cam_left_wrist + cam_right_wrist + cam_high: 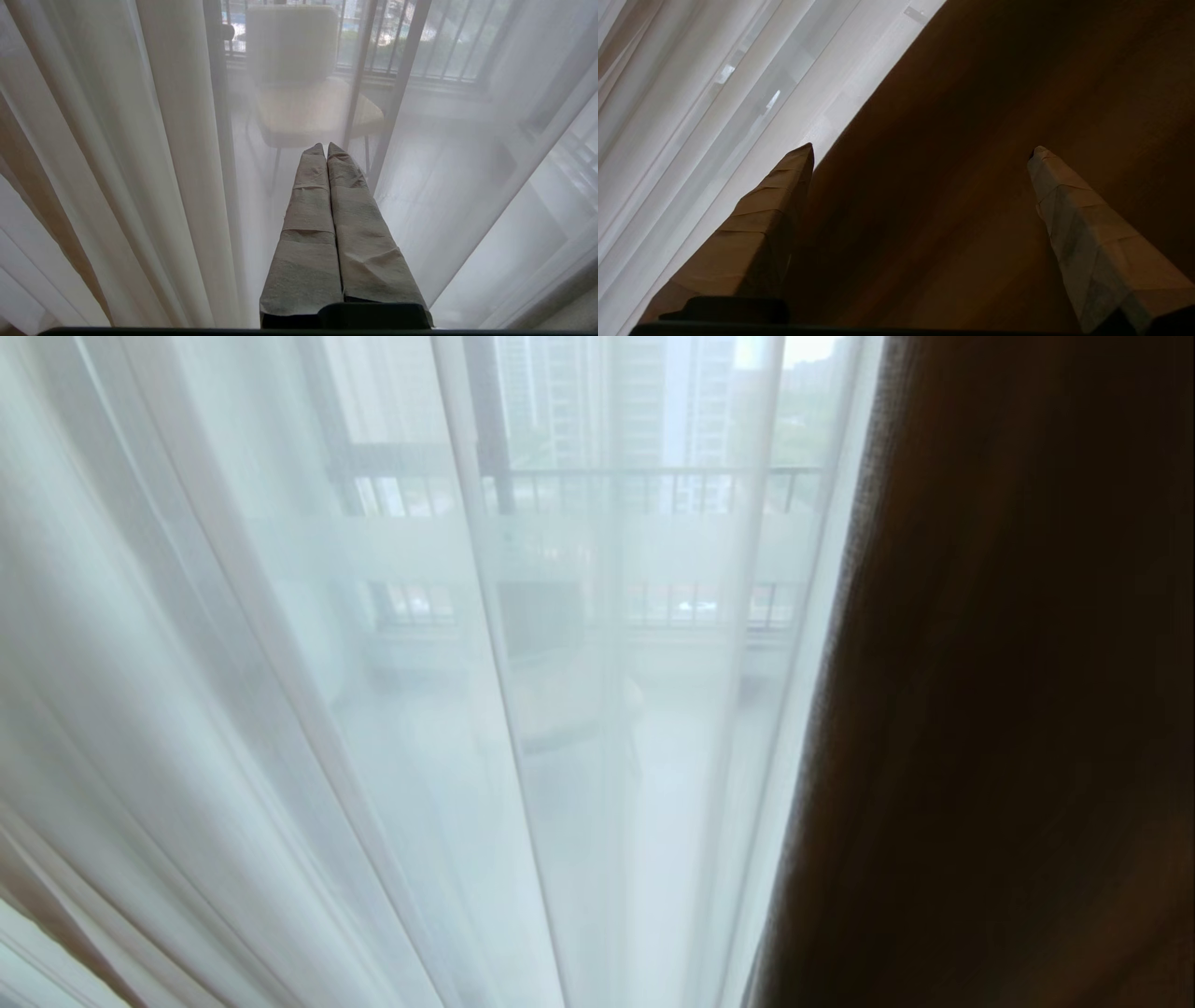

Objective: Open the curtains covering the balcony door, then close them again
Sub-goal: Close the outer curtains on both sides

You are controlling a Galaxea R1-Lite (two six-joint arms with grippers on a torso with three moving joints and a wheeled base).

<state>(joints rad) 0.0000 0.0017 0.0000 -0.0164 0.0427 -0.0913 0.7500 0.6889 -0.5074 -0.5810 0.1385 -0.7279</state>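
Right gripper [922,149] spread wide, empty, facing the heavy curtain [1017,116] beside the sheer [373,709] still veiling the balcony door [490,448]. Left gripper [325,148] pressed together (idle). Risk — closing on too little fabric, edge slipping out mid-pull.

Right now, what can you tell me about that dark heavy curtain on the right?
The heavy curtain is a thick, woven, opaque cloth that looks dark brown against the daylight. It hangs in long folds down the right side of the head view, its edge lying beside the thin white sheer. In the right wrist view the right gripper points at it with its fingers spread wide, holding nothing.
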